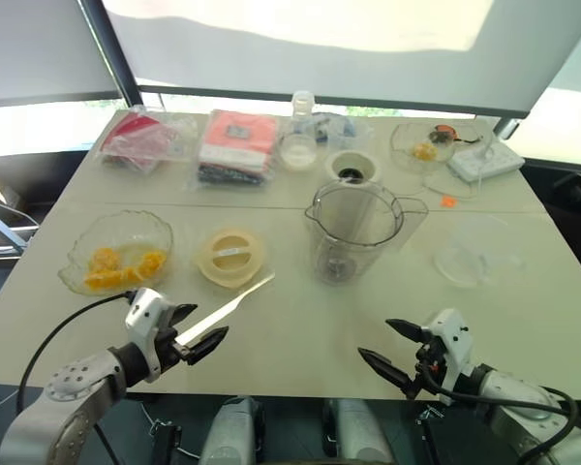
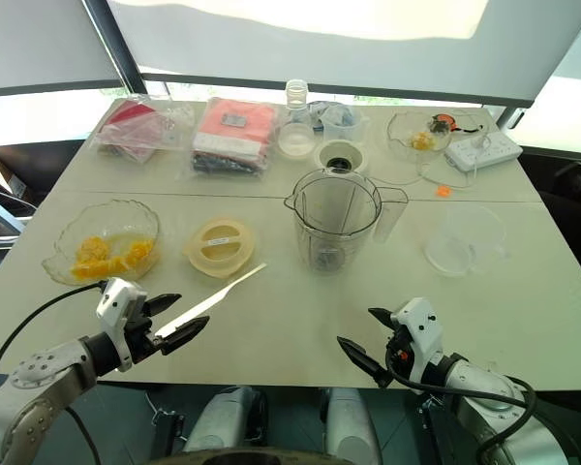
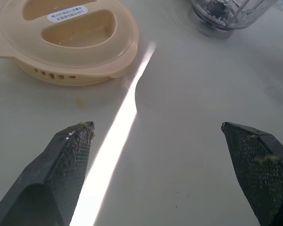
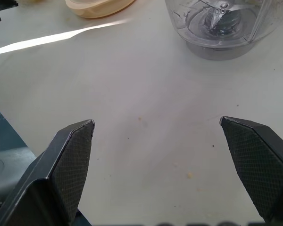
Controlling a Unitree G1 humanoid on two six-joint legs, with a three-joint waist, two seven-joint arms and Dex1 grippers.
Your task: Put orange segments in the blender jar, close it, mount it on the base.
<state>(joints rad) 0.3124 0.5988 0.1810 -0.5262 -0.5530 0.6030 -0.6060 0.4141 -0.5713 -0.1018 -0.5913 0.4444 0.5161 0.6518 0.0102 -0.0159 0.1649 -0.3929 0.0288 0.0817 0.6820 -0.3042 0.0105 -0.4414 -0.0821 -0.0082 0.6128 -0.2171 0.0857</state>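
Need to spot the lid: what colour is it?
Cream, the round lid; the left wrist view shows it best.

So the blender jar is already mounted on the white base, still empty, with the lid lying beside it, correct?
Not mounted. In the left eye view the blender jar stands on the table, in front of the base. It is empty, and the lid lies beside it.

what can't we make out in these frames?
- Blender jar: cut off by the edge in both wrist views, so its rim and handle are missing there.
- Lid: label print too small to read in the left wrist view.
- Orange segments: they overlap in the glass bowl, count unclear from the head views.
- Far bowl: contents too small to identify.
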